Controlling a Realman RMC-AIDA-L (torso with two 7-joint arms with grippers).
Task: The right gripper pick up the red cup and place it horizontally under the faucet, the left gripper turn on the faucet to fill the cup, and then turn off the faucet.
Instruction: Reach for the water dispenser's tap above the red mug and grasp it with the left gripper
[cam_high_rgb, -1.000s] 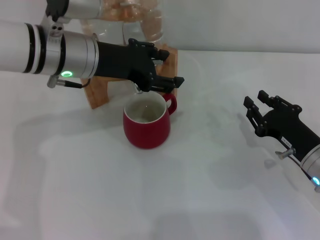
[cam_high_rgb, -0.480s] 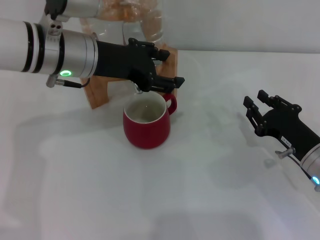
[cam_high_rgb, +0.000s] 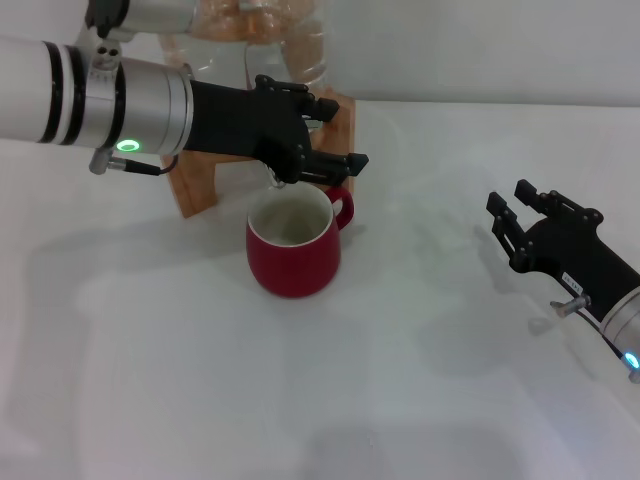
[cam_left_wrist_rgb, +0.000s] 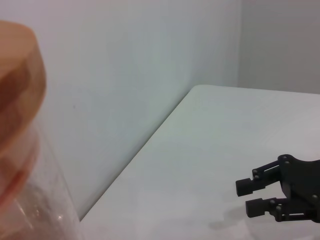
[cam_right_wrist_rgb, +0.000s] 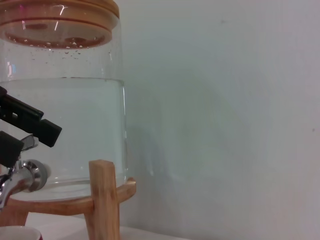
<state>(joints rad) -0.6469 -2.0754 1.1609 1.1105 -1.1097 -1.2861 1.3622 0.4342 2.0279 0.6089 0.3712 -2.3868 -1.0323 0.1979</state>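
Head view: my left gripper (cam_high_rgb: 322, 168), a black multi-pronged claw on a white and silver arm, sits at the small chrome faucet (cam_high_rgb: 274, 178). The jaws hide most of the tap, so I cannot tell whether they are clamped on the lever. The glossy red ceramic cup (cam_high_rgb: 293, 240) stands upright on the white surface (cam_high_rgb: 200, 380) directly below the jaws, handle pointing away past them, mouth open under the spout. I judge the filling step is in hand, with the lever the thing to turn. My right gripper (cam_high_rgb: 520, 222), jaws apart, rests idle well off to the far side of the cup, with open room between.

Left wrist view: the glass dispenser with its wooden lid shows close up at the left edge, and the right gripper (cam_left_wrist_rgb: 260, 196) far off, prongs spread.

Right wrist view: the faucet (cam_right_wrist_rgb: 20, 180) juts from the clear glass dispenser (cam_right_wrist_rgb: 75, 125) on its wooden stand (cam_right_wrist_rgb: 102, 200). My left gripper's black prongs (cam_right_wrist_rgb: 30, 125) lie just above the faucet. The cup rim (cam_right_wrist_rgb: 17, 233) sits just beneath.
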